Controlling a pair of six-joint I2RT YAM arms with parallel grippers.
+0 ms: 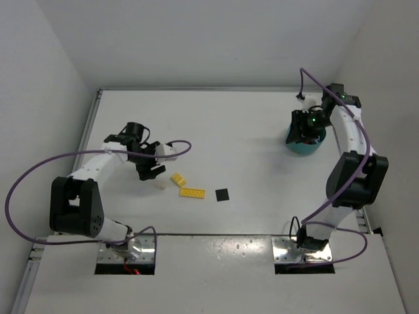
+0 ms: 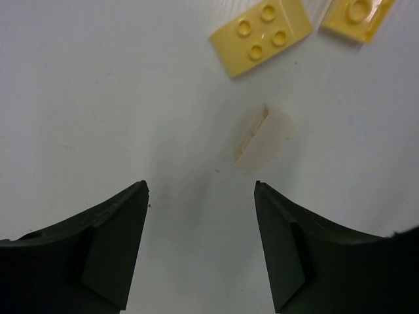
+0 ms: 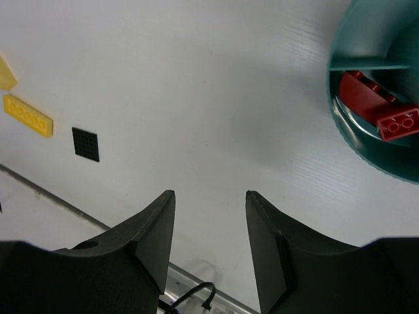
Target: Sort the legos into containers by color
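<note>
My left gripper (image 1: 152,171) (image 2: 201,190) is open and empty, low over the table. A cream brick (image 2: 263,139) (image 1: 159,184) lies just beyond its fingertips, a little right of centre. A yellow brick (image 2: 260,36) (image 1: 178,179) and a yellow flat plate (image 2: 357,18) (image 1: 192,193) lie further on. A black square plate (image 1: 222,195) (image 3: 86,144) lies right of them. My right gripper (image 1: 302,131) (image 3: 211,193) is open and empty beside the teal bowl (image 1: 302,148) (image 3: 359,36). Red bricks (image 3: 383,111) lie in one of its compartments. No lavender piece shows.
The right arm's elbow (image 1: 357,176) rises over the table's right side. Purple cables (image 1: 19,190) loop from both arms. The table's near edge (image 1: 216,234) runs just below the loose pieces, and walls close the far and side edges.
</note>
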